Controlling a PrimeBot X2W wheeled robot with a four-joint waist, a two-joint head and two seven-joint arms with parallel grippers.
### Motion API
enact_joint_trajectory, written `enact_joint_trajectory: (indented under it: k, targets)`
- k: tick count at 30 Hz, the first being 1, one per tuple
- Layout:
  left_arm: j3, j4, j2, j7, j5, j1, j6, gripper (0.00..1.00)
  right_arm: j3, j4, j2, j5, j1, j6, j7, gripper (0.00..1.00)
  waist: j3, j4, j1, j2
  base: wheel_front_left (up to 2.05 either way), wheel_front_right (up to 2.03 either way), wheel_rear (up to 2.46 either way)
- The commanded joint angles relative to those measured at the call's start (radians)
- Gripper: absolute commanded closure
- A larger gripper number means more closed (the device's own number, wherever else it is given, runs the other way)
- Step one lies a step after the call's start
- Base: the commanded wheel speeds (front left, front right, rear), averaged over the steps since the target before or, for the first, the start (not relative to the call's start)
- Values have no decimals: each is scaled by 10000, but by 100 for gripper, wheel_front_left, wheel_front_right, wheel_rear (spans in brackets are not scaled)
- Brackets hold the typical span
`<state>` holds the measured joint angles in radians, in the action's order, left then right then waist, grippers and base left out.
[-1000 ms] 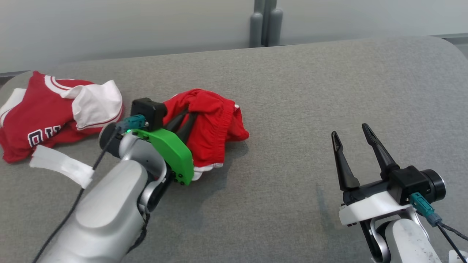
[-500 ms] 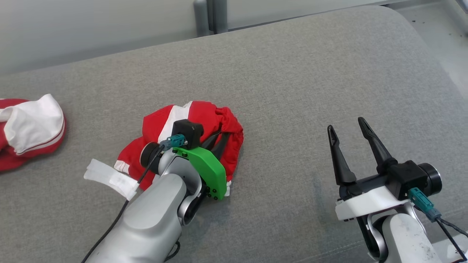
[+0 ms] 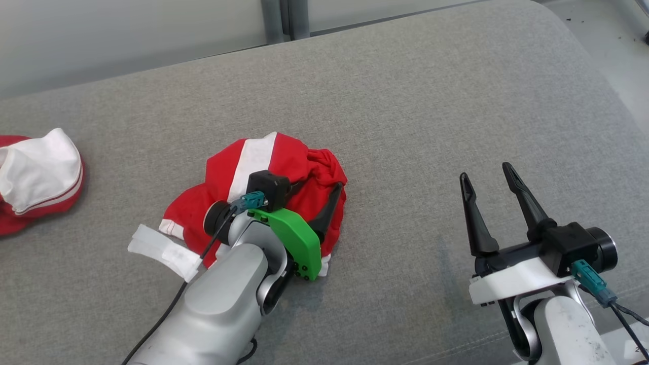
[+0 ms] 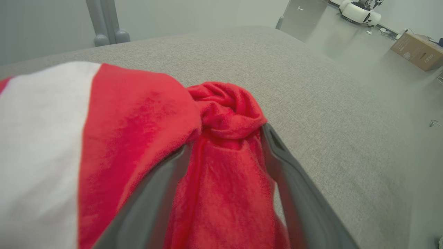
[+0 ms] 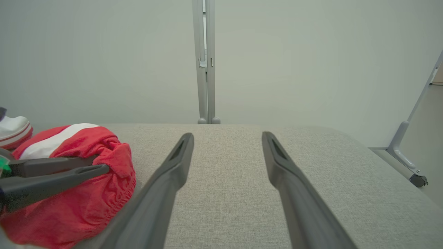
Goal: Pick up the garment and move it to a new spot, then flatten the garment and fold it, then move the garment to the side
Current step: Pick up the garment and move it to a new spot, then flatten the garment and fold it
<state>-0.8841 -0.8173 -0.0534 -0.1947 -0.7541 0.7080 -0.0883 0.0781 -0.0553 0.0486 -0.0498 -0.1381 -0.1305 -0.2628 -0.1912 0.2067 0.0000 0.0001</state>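
The garment point(image 3: 263, 162) is a crumpled heap of red cloth with a white stripe, lying on the grey padded surface point(image 3: 405, 101) left of centre. My left gripper point(image 3: 317, 190) rests on the heap, open, its fingers spread across a bunched red fold. The left wrist view shows that fold point(image 4: 228, 110) between the fingers of the left gripper point(image 4: 226, 138), ungripped. My right gripper point(image 3: 485, 172) hovers open over bare surface at the lower right, well clear of the garment point(image 5: 86, 145). In its own view the right gripper point(image 5: 227, 135) holds nothing.
A second red and white garment point(image 3: 35, 172) lies at the far left edge. A white tape tag point(image 3: 162, 251) hangs on my left arm's cable. The surface's rounded right edge drops to the floor point(image 3: 628, 61). A wall and post point(image 3: 276, 20) stand behind.
My left gripper carried the garment right, away from the other red and white garment, then opened and let it go. The camera also turned right. My right gripper stayed open.
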Motion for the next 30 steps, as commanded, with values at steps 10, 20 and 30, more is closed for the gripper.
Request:
enact_joint_trajectory:
  k: [10,20,30]
  targets:
    - [63,668,-165,-479,-364,-566,239,0,-225,-79,34,117,401,-4,-32,0,904,-1156,0,-1,0,0,0]
    - [593,1776,-986,-658,-580,-2123,994,0,-228,-125,34,144,643,-4,-32,0,1252,-1443,0,-1,0,0,0]
    - [679,1819,-1238,-588,-899,-3113,1475,0,-143,-65,34,214,638,-4,-32,0,1180,-1208,0,-1,0,0,0]
